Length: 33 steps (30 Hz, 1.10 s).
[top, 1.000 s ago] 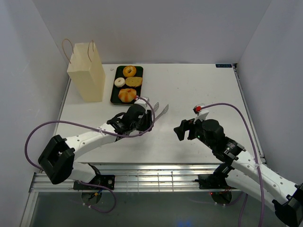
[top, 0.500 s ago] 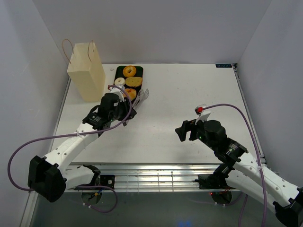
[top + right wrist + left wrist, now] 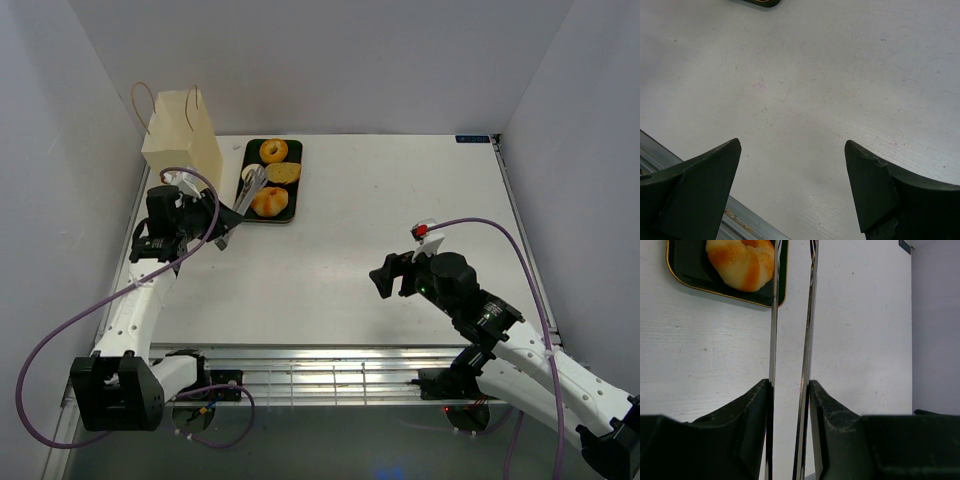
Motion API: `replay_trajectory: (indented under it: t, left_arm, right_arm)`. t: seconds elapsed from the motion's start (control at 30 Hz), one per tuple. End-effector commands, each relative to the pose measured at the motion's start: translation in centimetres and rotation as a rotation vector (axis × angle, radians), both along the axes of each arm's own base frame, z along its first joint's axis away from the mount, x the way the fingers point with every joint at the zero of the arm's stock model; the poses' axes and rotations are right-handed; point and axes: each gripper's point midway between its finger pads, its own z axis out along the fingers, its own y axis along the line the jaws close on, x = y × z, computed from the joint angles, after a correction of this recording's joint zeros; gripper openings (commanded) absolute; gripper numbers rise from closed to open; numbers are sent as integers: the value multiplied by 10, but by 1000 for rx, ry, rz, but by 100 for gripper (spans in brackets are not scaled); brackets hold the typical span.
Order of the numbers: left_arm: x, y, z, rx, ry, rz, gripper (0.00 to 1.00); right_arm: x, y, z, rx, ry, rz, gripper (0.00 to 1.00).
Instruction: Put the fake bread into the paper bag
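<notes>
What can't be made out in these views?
Top view: the white ring is mostly covered by the tongs; gripped or not, unclear.
Top view: the paper bag hides its inside behind its walls.
Left wrist view: the tongs' tips are cut off by the top edge.
Right wrist view: the tray is a sliver at the top edge.

Likely a robotics lab: white table (image 3: 400, 200) boxed by plain walls (image 3: 300, 60), aluminium rails (image 3: 320, 372).

white arms (image 3: 138, 295), black fingers (image 3: 695, 185), purple cables (image 3: 470, 219)
</notes>
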Motion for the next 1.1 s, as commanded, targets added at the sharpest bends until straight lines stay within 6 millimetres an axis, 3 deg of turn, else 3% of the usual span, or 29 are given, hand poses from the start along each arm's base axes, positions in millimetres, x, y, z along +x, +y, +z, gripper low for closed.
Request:
replay_trajectory:
  t: [0.0, 0.2, 0.63, 1.07]
  left_arm:
    - [1, 3, 17, -108, -42, -37, 45]
    - [14, 9, 14, -216, -24, -8, 47]
    - [46, 12, 2, -230, 9, 4, 51]
    - [38, -17, 4, -301, 10, -105, 54]
  right_arm:
    - [4, 4, 24, 25, -45, 14, 90]
    - [4, 7, 24, 21, -38, 28, 90]
    - [7, 11, 22, -1, -32, 35, 90]
    - [17, 27, 16, -13, 34, 50, 90]
